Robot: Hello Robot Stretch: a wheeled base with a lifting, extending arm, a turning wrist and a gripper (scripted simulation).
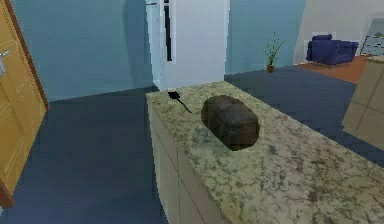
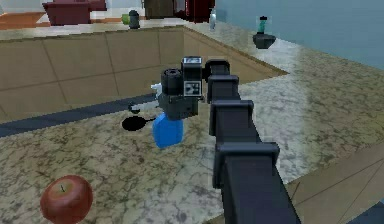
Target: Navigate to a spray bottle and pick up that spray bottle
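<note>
Gripper [image 2: 153, 102] over counter [image 2: 310, 105] near its edge, blue thing [image 2: 168, 131] at its tip; we cannot tell finger state, nor whether it holds anything.

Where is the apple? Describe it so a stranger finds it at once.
Start at the speckled counter in the arm side view. The apple lies at the picture's lower left, well left of the dark arm. It is round and red, unlike the blue thing by the gripper.

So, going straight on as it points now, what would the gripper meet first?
Probably the small dark utensil just ahead of the gripper; depth is unclear, so it may pass above.
</note>
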